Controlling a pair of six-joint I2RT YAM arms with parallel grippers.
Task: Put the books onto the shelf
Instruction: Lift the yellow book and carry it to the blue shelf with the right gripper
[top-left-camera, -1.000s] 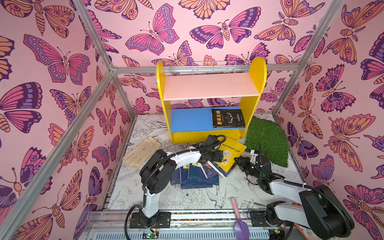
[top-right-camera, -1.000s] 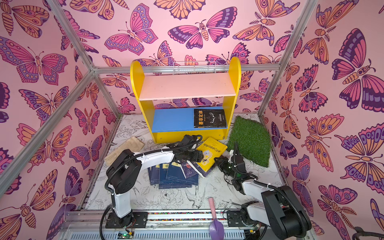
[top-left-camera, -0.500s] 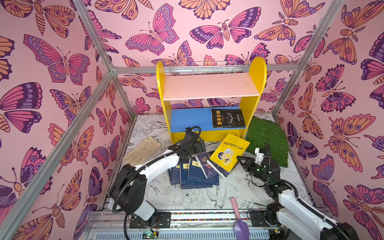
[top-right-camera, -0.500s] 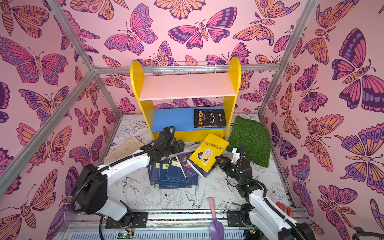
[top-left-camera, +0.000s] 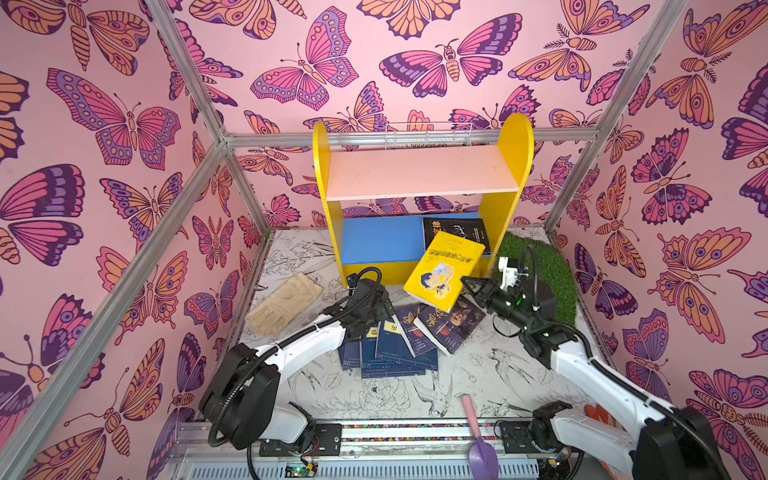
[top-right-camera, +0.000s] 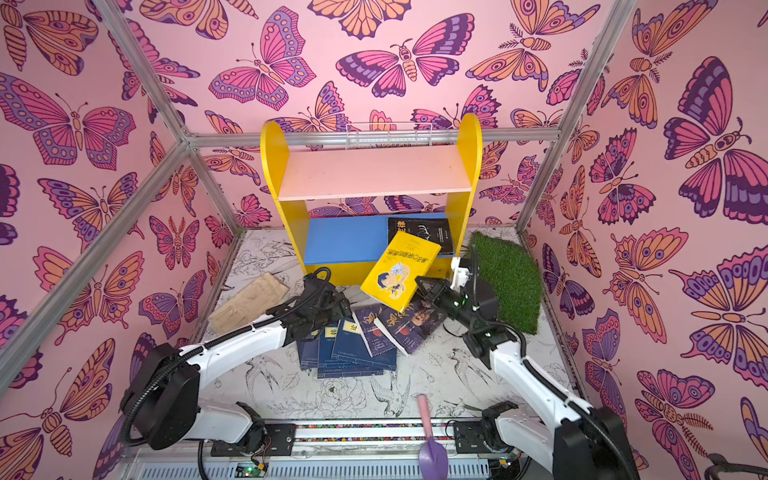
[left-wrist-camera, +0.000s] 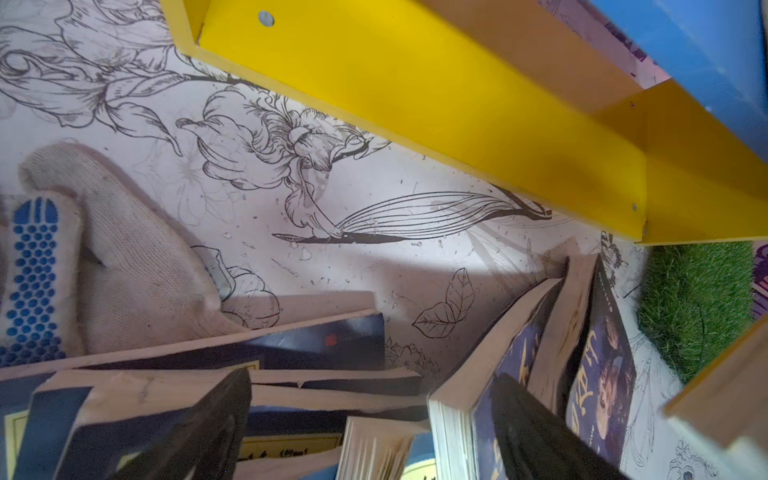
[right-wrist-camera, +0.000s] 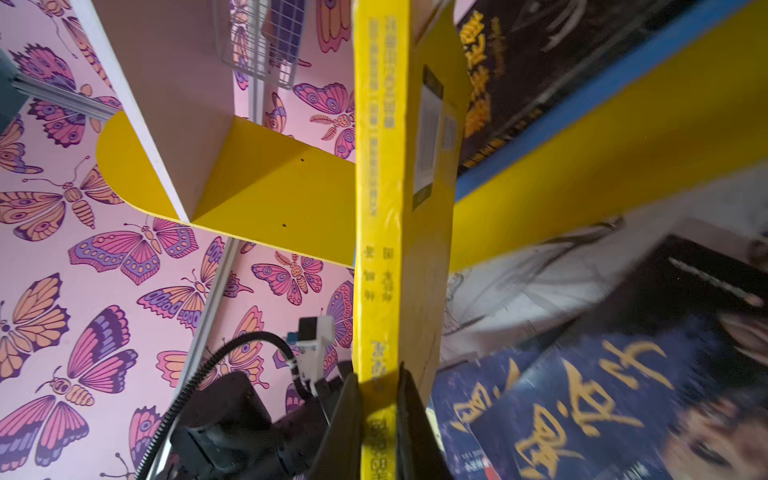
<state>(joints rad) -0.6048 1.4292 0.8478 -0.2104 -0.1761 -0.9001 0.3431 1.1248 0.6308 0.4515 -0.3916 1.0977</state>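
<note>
We grip the yellow book (top-left-camera: 442, 270) by its spine, right gripper (top-left-camera: 467, 287) clamped on it; thin, light, prob. floppy. Left gripper (top-left-camera: 376, 318) is spread wide above the navy books (top-left-camera: 390, 353).

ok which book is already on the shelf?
The black book, lying flat at the right end of the blue lower board. The yellow book is in the air in the right gripper; the navy books lie on the table.

Robot test booth, butterfly-print walls (top-left-camera: 124, 124), aluminium frame (top-left-camera: 411, 136), arms (top-left-camera: 307, 340) on rail (top-left-camera: 415, 434)
</note>
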